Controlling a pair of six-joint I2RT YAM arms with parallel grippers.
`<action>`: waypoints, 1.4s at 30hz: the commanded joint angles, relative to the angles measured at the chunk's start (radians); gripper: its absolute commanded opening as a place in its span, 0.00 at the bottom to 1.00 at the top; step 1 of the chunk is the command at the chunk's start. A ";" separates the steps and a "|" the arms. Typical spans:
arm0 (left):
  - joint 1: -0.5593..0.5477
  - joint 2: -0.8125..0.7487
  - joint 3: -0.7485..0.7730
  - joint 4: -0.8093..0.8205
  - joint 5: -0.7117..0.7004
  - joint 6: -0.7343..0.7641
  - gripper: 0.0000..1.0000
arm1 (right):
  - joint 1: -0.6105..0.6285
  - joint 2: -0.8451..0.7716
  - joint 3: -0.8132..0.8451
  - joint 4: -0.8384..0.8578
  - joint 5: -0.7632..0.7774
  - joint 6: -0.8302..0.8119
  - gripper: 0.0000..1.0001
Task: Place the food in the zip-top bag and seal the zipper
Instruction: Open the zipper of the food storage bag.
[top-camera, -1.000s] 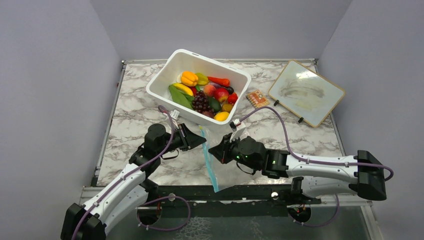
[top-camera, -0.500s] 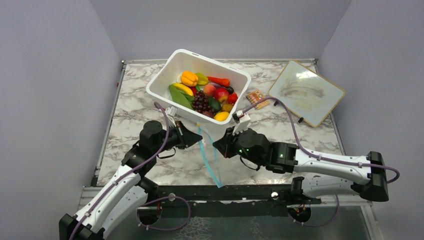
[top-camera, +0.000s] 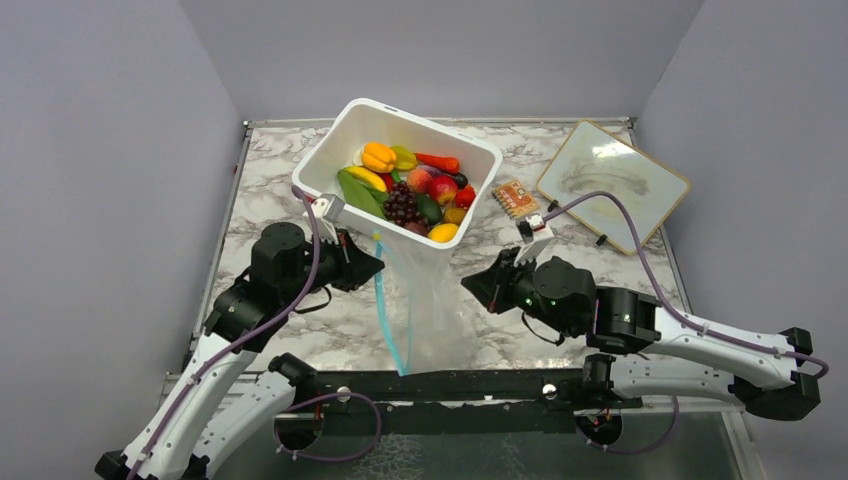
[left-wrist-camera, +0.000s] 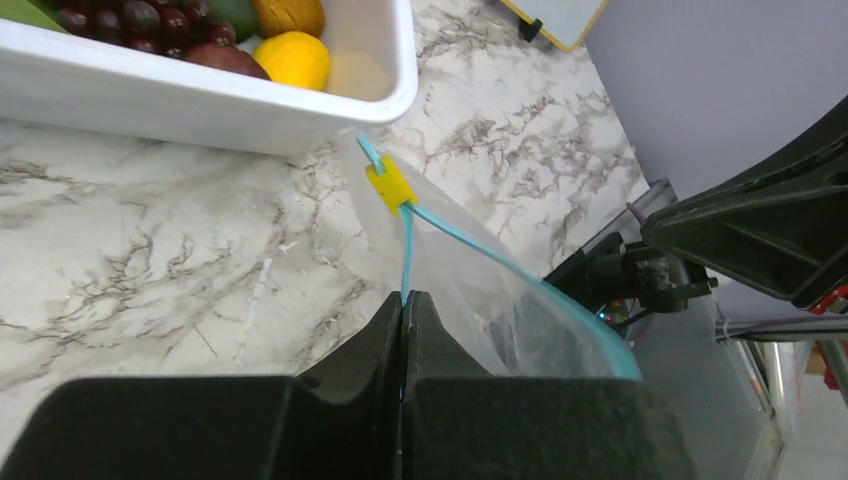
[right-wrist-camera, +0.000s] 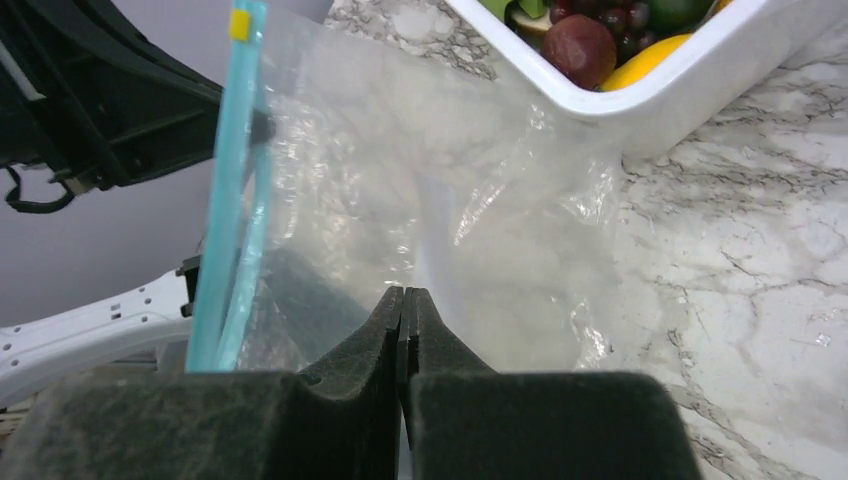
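Clear zip-top bag (top-camera: 435, 300) spread sideways, its zipper (top-camera: 385, 312) running near-to-far.

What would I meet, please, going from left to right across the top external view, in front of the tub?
left gripper → zip-top bag → right gripper → orange packet → whiteboard

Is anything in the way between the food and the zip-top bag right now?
Only the white tub's near wall separates the food from the zip-top bag held just in front. The left gripper and right gripper are both shut, only the left one on the bag.
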 joint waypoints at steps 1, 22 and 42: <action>0.006 0.026 0.080 -0.072 -0.056 0.052 0.00 | 0.007 0.001 -0.060 -0.008 0.044 0.039 0.01; 0.007 0.118 0.092 0.001 -0.012 0.027 0.00 | 0.008 0.335 0.297 0.016 -0.193 0.010 0.57; 0.007 0.082 0.078 0.005 -0.032 0.062 0.00 | 0.007 0.476 0.415 -0.332 0.105 -0.012 0.21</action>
